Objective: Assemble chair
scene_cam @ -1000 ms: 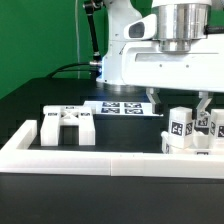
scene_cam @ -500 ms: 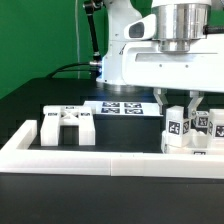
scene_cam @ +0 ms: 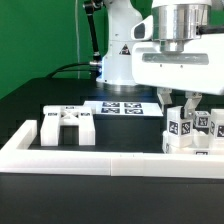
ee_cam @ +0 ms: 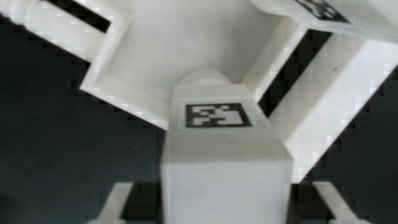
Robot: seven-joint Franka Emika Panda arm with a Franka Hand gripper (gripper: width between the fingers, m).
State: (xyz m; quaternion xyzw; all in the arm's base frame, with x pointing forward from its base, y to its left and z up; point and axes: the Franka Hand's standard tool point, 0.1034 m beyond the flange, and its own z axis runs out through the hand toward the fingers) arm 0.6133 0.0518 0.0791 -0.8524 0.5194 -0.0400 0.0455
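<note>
- Exterior view: the gripper (scene_cam: 184, 107) hangs low over a cluster of white chair parts (scene_cam: 207, 138). Its jaws are pressed in on an upright post (scene_cam: 180, 128).
- The post stands straight below the gripper, with its top end between the jaws and its tag facing the camera.
- The other tagged parts of the cluster stand just beside the post, to the exterior view's right of the gripper. Whether they touch the post cannot be told.
- A bracket (scene_cam: 66, 126) sits on the black table (scene_cam: 20, 110), well apart from the gripper toward the exterior view's left.
- The marker board (scene_cam: 120, 107) lies flat on the table, behind the bracket and to the exterior view's left of the gripper.
- The border wall (scene_cam: 100, 156) runs in front of the gripper, nearer the camera.
- Wrist view: the post fills the middle, reaching out from the gripper, with a tag near its far end. Beyond it lie white parts over the dark table; which parts they are cannot be told.
</note>
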